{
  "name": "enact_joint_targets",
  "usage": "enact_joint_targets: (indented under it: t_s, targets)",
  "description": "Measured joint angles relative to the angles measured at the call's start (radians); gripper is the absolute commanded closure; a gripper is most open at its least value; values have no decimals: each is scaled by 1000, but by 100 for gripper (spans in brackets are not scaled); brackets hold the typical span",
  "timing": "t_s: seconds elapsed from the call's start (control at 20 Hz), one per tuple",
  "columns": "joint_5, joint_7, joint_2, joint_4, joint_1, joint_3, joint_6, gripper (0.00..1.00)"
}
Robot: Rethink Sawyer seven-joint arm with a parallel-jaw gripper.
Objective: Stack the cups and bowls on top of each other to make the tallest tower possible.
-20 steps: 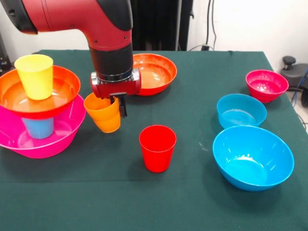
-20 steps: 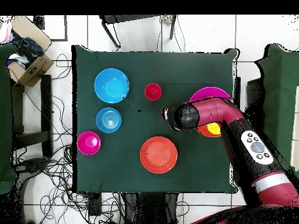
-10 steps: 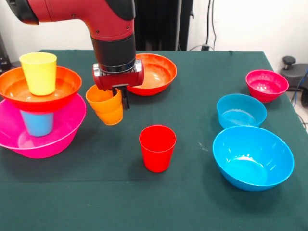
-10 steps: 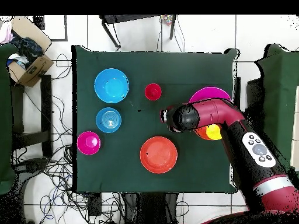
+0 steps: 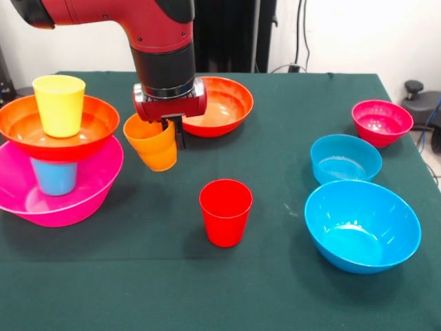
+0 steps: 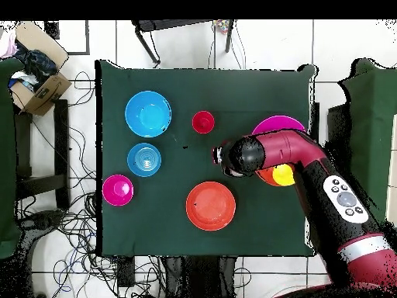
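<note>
Tower (image 5: 58, 148): four pieces stacked. Pincer (image 5: 172, 131) grasping tapered orange plastic cup (image 5: 151, 143), airborne. Outstanding: red cup (image 5: 225, 212), four bowls.

Front and overhead, table (image 5: 289, 103) shared

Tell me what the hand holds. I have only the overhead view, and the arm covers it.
Observer: The hand grips an orange cup by its rim.
Operator: Say whether it is off the table.
Observer: Yes, it hangs tilted above the table.
Operator: Report what is under the yellow cup.
Observer: The yellow cup stands in an orange bowl, which rests on a blue cup inside the pink bowl.
</note>
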Motion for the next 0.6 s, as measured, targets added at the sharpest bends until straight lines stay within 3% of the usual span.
enact_joint_targets:
  t_s: [0.6]
  targets:
    - [84, 0, -87, 7, -11, 48, 137, 100]
